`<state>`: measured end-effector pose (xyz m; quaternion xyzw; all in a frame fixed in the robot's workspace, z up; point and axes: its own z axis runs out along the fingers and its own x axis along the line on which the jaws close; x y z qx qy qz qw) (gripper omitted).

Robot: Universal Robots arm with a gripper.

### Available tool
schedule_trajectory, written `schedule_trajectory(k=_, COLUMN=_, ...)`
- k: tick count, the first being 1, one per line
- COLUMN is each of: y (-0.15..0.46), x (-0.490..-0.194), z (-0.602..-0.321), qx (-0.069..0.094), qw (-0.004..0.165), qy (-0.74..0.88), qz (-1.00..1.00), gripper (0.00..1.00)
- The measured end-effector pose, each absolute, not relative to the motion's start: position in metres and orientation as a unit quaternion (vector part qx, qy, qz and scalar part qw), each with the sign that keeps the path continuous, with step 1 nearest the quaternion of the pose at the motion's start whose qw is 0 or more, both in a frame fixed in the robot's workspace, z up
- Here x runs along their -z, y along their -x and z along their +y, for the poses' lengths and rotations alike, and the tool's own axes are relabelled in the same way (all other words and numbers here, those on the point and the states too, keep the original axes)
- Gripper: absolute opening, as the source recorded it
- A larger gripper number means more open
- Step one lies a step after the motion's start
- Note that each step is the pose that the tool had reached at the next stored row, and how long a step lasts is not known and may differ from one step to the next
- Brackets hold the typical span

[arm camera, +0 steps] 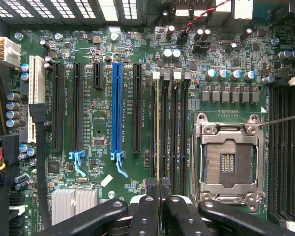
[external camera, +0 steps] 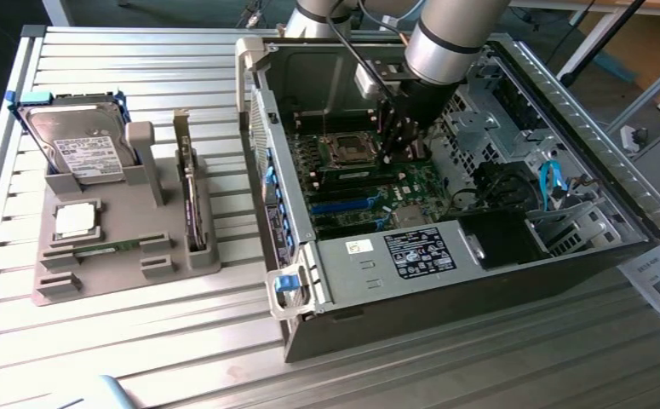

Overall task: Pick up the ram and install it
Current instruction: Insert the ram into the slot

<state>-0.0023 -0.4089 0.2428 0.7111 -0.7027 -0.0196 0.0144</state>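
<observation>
While the fingers (arm camera: 148,209) stand almost closed, pinching what looks like the ram (arm camera: 159,128) edge-on along the memory slots (arm camera: 174,123) beside the empty CPU socket (arm camera: 228,162), we judge a slight tilt or misaligned notch could jam it half-seated.

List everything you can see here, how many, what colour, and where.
ram: two, one seen edge-on, between the fingertips, over the memory slots, the other green, in the holder.
computer case: one, black, open, exterior view's right.
motherboard: one, green, inside the case.
processor socket: one, silver, empty, on the motherboard.
holder: one, grey, exterior view's left.
hard drive: one, silver, white label, in the holder.
processor chip: one, silver, in the holder.
upright card: one, dark, in the holder.
table: one, grey metal slats, under everything.
arm: one, silver, reaching into the case.
gripper: one, black, shut on the ram.
</observation>
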Motion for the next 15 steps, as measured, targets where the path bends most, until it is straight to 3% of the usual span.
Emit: schedule_trajectory(k=15, y=0.0030, x=-0.2417, z=-0.4100, qx=0.019, qw=0.014, qy=-0.711, qz=-0.703, gripper=0.12)
